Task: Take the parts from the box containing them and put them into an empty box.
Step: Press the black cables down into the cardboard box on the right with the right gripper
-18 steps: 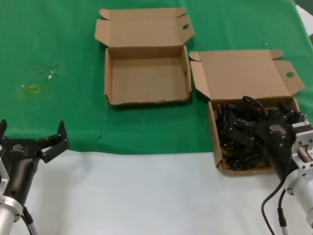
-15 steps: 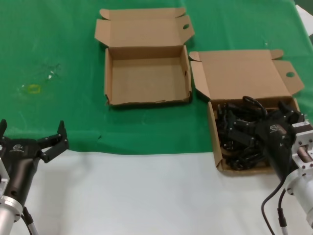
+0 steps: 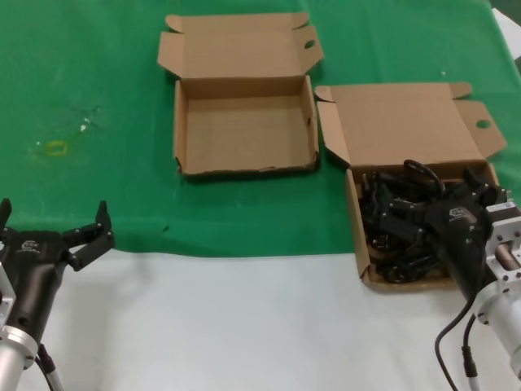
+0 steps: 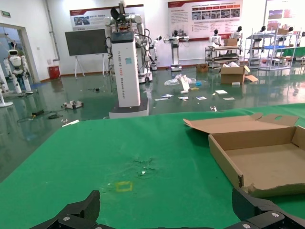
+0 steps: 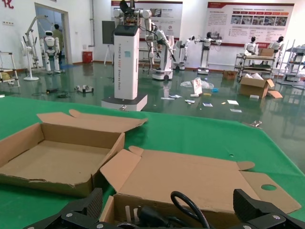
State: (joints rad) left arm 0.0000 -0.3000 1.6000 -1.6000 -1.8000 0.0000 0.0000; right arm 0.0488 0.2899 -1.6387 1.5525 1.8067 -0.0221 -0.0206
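Mostly tangled rubbery black power cords (image 3: 399,224), corrugated cardboard tray (image 3: 411,130)

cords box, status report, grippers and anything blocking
Right gripper open, down among the cords in the full box. Left gripper open, parked near left. Empty box unobstructed, nothing moved yet.

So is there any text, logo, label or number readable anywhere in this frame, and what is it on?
Nothing reads clearly.
White logo on the left gripper body: too small to read.
White logo on the right gripper body: too small to read.
Blue vertical lettering on the white pillar stand beyond the table: blurred.
Red-headed wall posters in the hall: blurred.
Brown cardboard tray with the short lid, tall-lidded cardboard tray, black power cords: no print visible.
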